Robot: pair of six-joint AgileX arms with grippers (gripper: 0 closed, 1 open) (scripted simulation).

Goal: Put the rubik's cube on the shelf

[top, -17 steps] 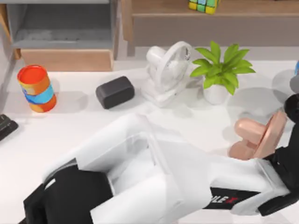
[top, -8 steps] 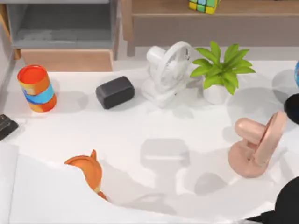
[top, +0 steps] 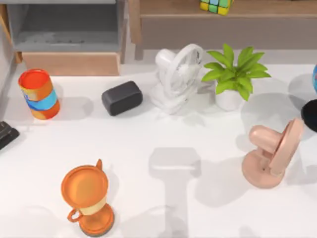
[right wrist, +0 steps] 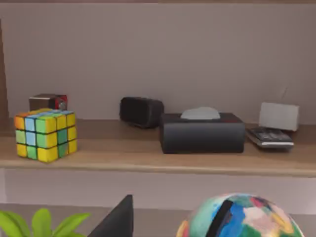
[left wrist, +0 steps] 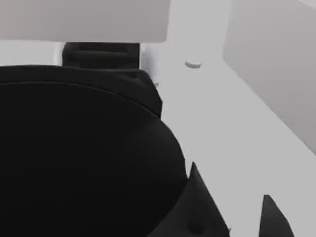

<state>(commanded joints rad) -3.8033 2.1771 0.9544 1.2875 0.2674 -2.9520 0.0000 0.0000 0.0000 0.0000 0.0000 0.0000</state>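
At the top edge of the top view the rubik's cube (top: 215, 5) already sits on the shelf (top: 173, 8), so the placing looks done and nothing more seems needed; either hand's grip I cannot tell.

- White table (top: 148, 134), matte, lit from above; soft grey shadows fall across its middle and right.
- Grey box-like cubby (top: 64, 29) with a wooden base stands at the table's back left.
- Plain pale wall (right wrist: 163, 54) behind, uniform in tone.
- Left wrist view: light grey surfaces, one angled panel (left wrist: 276, 64), no markings.
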